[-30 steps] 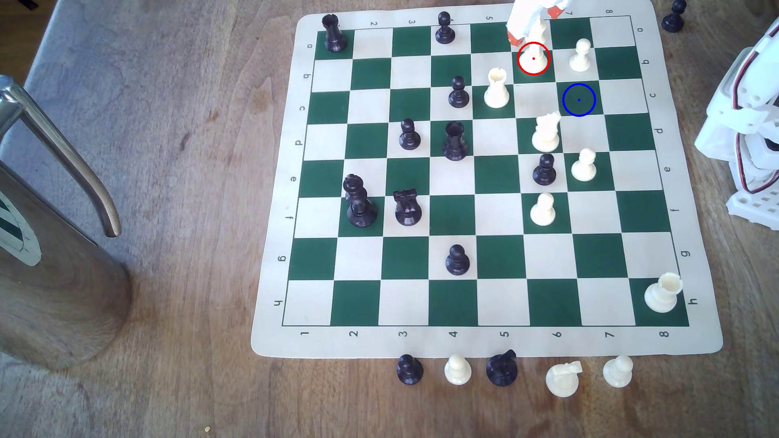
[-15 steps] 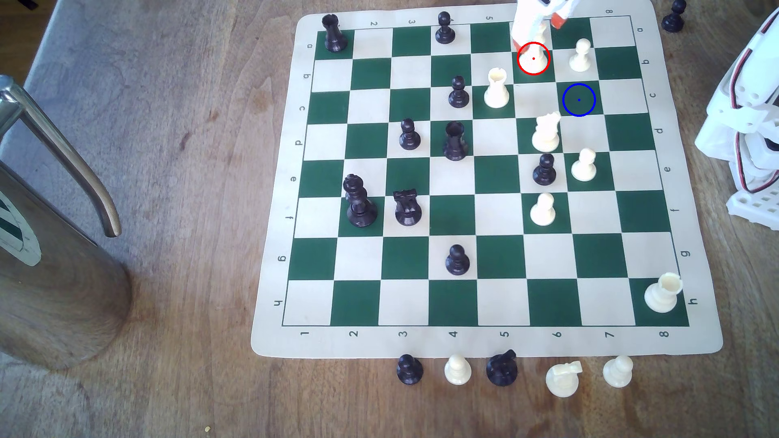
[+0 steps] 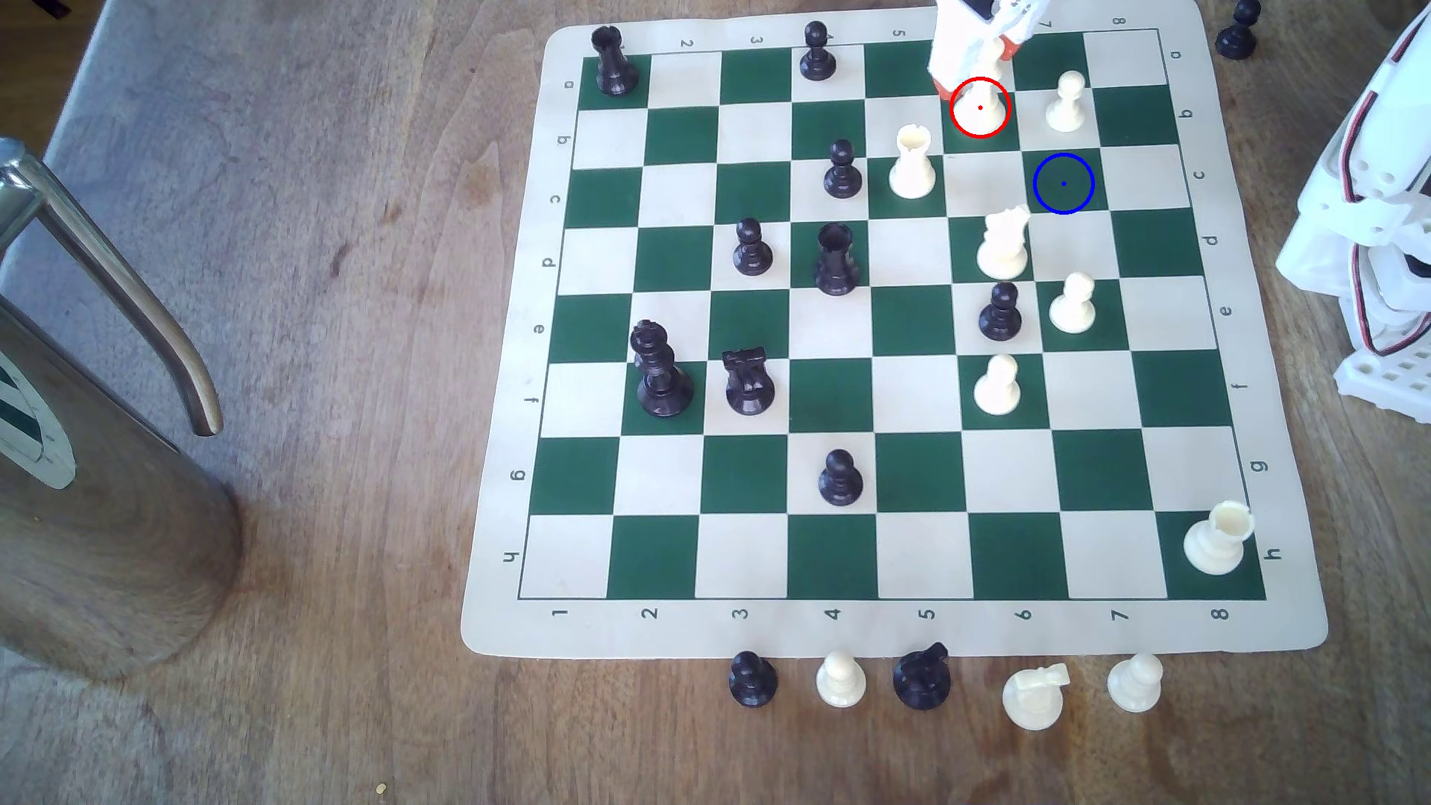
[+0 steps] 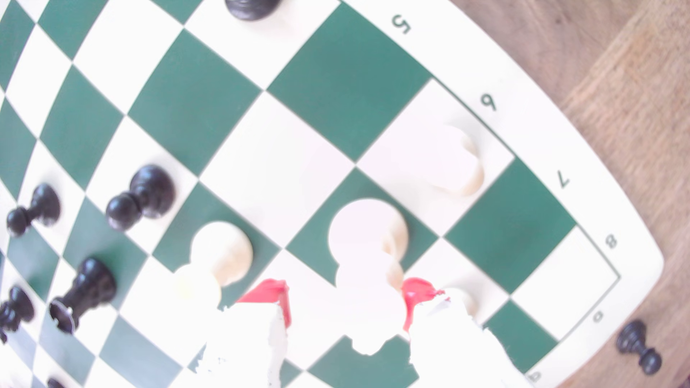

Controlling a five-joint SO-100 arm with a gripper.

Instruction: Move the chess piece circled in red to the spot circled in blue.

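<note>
The chess piece stands on the red-ringed green square in the second row from the board's far edge, toward the far right corner in the exterior view. The spot, ringed in blue, lies one row nearer and one column toward the exterior view's right; it is bare, with a white pawn just beyond it and a white knight just nearer. The cream square between piece and spot is free.

The gripper reaches in over the far edge, its red-tipped fingers either side of the piece. The wrist view shows the jaws parted, red pads flanking the piece with a gap on one side, not clamped. There the piece appears overexposed: a wide round cream base and slender body.
</note>
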